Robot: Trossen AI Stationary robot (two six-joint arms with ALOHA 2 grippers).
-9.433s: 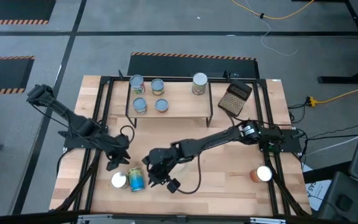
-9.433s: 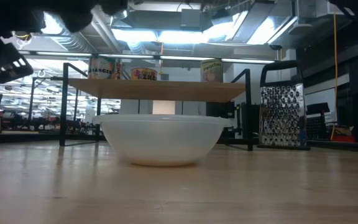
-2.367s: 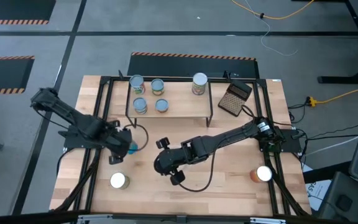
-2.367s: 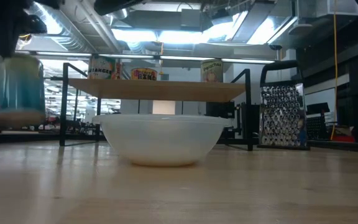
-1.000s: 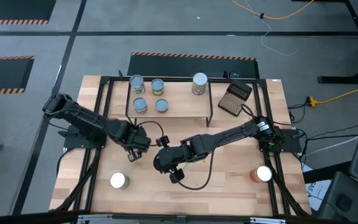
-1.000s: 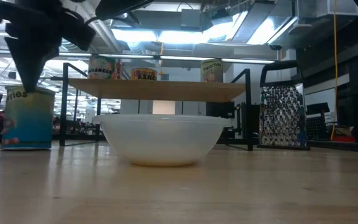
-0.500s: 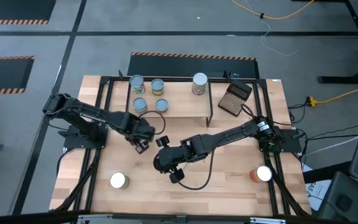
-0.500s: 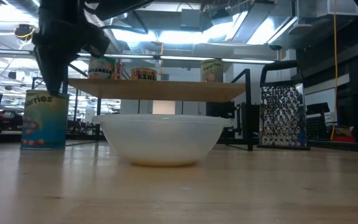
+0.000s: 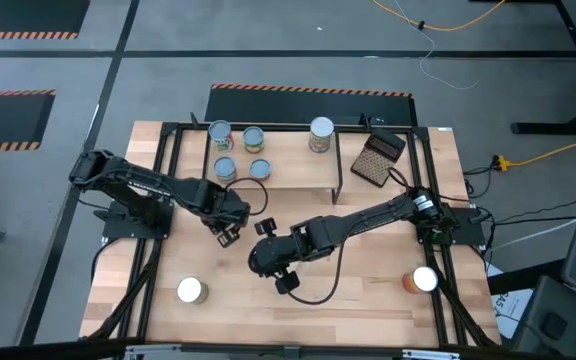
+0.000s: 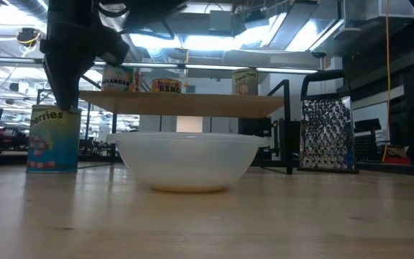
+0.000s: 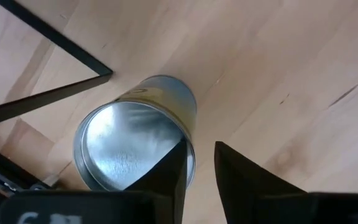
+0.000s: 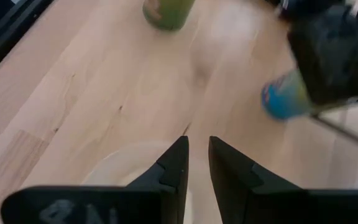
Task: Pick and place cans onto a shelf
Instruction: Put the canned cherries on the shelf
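My left gripper (image 9: 230,220) is part open on a blue-green labelled can (image 10: 52,139) just in front of the shelf's near left leg. The can's silver top shows in the left wrist view (image 11: 129,146). The light-wood shelf (image 9: 290,165) on black legs carries several upright cans (image 10: 165,85). My right gripper (image 9: 268,263) is part open and empty, hanging above the pale bowl (image 10: 187,160) at mid-table. One white-topped can (image 9: 190,290) stands at the near left, and another (image 9: 423,279) at the near right. My left gripper holds the can by its top rim (image 11: 190,146) on one side. One finger (image 11: 174,169) stands over the silver top and the other (image 11: 238,171) outside the wall. The fingers come from above, pointing down. The can hangs upright; I cannot tell whether its base touches the table.
A dark grater (image 9: 380,157) stands at the far right, beside the shelf. Black frame rails (image 9: 164,190) run along the table's left and right sides. The right arm (image 9: 368,220) stretches across the table's middle. Bare wood lies between the bowl and the near edge.
My left gripper has carried the can toward the table's far edge and a little to the right, up to the shelf's front. It slowed almost to a stop in the last half second. The can has stayed upright and low over the table.
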